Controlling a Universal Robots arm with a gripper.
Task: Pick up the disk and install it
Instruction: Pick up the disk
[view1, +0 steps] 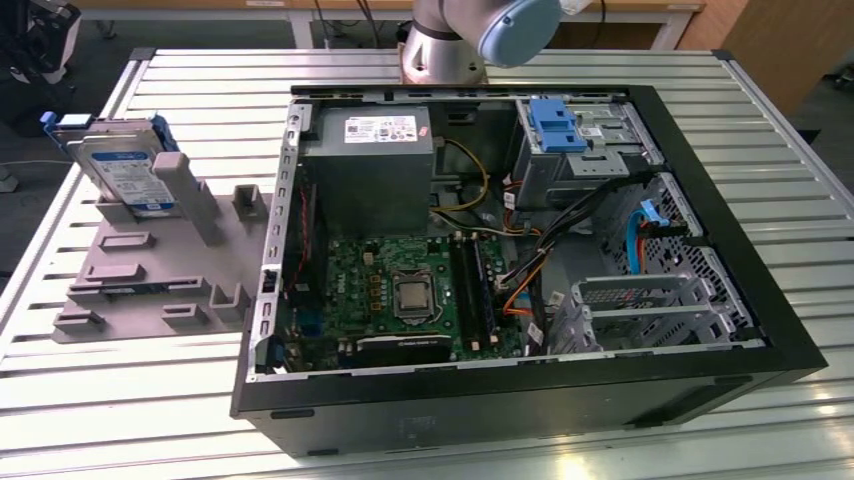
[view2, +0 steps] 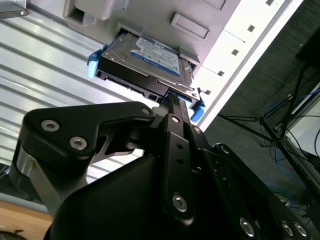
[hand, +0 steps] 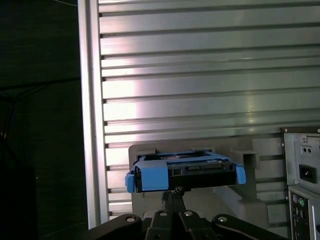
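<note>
Filling most of what I could see was the slatted metal table (view1: 107, 410). On it, toward the edge on the exterior view's right, lay the open computer case (view1: 534, 415) — black-walled, with its green motherboard (view1: 400, 290), a grey power supply box (view1: 367, 170) and a bare blue bracket (view1: 558, 125) all exposed. The robot arm (view1: 461, 40) stood at the table's far edge.

Near the opposite edge, on the exterior view's left, sat a grey holder (view1: 147, 275) with several slots and posts. The disk (view1: 118, 165) stood at the holder's far corner, tilted back against an upright post. Its label faced outward and blue rails ran along its sides. It was not yet in the case.

In the first wrist view the gripper (hand: 173, 192) pointed toward the disk's connector end, with the table's slats behind it. The exterior view showed nothing touching the disk, so the gripper was apart from it. Its fingers were drawn together into a narrow tip — holding nothing.
</note>
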